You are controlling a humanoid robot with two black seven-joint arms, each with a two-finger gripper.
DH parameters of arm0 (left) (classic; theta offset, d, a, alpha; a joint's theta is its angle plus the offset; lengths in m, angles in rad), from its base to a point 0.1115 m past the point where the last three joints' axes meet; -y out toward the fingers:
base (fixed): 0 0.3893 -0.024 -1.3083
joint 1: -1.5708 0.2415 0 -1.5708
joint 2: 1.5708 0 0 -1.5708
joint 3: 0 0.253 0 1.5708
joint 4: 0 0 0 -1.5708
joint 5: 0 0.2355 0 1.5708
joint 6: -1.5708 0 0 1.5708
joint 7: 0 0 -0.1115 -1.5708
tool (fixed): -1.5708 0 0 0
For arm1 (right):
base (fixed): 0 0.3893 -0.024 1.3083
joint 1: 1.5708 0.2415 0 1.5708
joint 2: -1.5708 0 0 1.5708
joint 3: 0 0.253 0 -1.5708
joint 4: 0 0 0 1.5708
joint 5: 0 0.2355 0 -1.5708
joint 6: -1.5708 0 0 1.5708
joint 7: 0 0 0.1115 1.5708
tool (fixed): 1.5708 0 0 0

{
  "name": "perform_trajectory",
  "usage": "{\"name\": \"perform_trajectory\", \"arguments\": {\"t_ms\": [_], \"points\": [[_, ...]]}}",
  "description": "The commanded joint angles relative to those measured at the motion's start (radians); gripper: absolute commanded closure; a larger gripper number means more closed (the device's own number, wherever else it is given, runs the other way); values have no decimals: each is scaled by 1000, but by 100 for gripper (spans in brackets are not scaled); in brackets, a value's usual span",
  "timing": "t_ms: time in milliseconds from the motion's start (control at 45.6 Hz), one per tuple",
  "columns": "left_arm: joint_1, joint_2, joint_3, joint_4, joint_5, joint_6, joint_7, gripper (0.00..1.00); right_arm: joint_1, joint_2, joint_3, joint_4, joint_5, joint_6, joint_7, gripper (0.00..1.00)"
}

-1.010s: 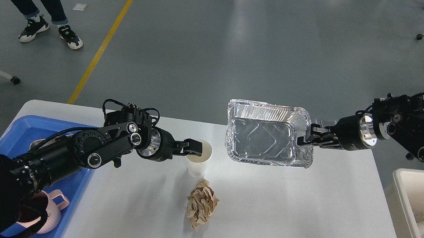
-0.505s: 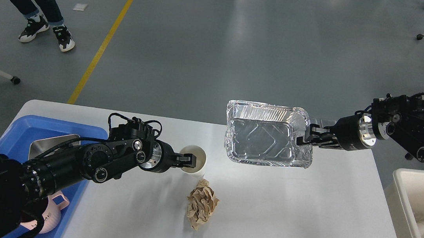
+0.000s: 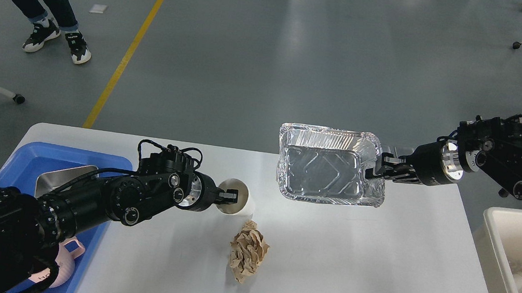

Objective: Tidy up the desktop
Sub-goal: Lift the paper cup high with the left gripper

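The white desktop (image 3: 374,265) fills the lower view. My right gripper (image 3: 373,170) is shut on the right rim of a silver foil tray (image 3: 326,170) and holds it above the far side of the desktop. My left gripper (image 3: 230,195) is shut on the near rim of a white paper cup (image 3: 238,201), which tilts towards the arm. A crumpled brown paper ball (image 3: 248,252) lies on the desktop just in front of the cup.
A blue plastic tray (image 3: 36,161) at the left holds a steel container (image 3: 56,176) and a pink mug (image 3: 65,262). A cream bin (image 3: 512,250) at the right holds foil and a white item. A person's legs (image 3: 38,2) stand on the floor at far left.
My left gripper has moved down and closed on the cup, which now tilts towards the arm. The right arm and foil tray have barely moved. The person has stepped slightly.
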Motion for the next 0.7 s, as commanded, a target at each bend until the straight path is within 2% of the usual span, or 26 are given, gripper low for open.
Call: {"name": "perform_trajectory", "arguments": {"t_ms": [0,110,263,329,483,593,680], "points": [[-2,45,5,-5,0,-13,-5,100,-1,0,0,-2,-1,0,0,100],[-2,124,2,-31,-1,-50,-9,100,-2,0,0,-2,-1,-3,2,100],[-5,291,-1,-107,-3,-117,-38,100,-2,0,0,-2,-3,-3,2,100],[-24,363,-15,-157,-6,-148,-38,100,-4,0,0,-2,-4,-5,2,100],[-193,509,-49,-258,-41,-221,-41,100,-12,0,0,-2,-4,-5,3,100],[-340,524,-87,-253,-55,-315,-54,100,-10,8,0,2,-6,-9,5,100],[-455,513,-90,-218,-58,-344,-58,100,-13,26,-1,2,-7,-9,5,100]]}}
